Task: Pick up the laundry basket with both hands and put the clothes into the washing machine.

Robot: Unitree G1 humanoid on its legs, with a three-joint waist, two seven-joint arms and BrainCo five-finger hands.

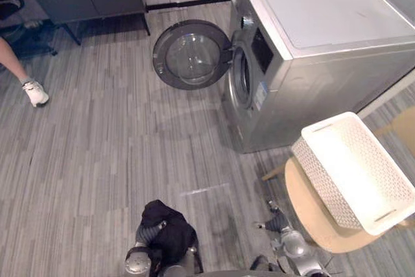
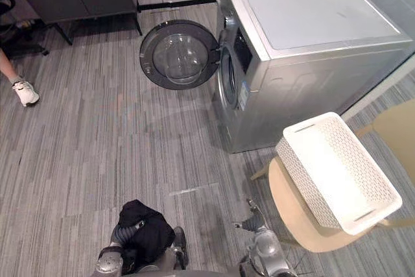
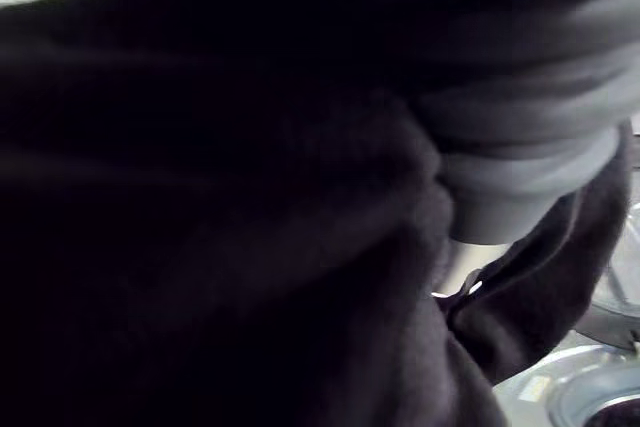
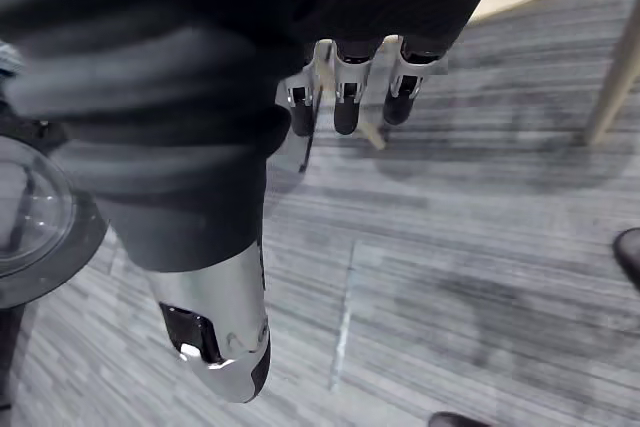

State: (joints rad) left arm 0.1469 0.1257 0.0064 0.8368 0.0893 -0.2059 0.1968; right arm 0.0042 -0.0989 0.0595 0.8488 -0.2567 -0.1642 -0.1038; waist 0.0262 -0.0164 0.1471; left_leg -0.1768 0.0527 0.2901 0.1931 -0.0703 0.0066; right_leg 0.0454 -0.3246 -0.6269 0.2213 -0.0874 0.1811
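Left hand (image 1: 149, 233) carries the black clothes (image 1: 170, 231), grip hidden, cannot tell; right hand (image 4: 348, 82) hangs relaxed, empty. The basket (image 1: 353, 170) looks empty on a chair (image 1: 311, 215); loading the open washing machine (image 1: 311, 50) remains.

My left hand (image 1: 150, 231) held low, fingers curled into a black garment (image 1: 171, 226), my right hand (image 4: 345, 87) empty, fingers loosely straight

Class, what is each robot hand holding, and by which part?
Left robot hand carries a bunched black garment; the grip's place is hidden. Right robot hand holds nothing.
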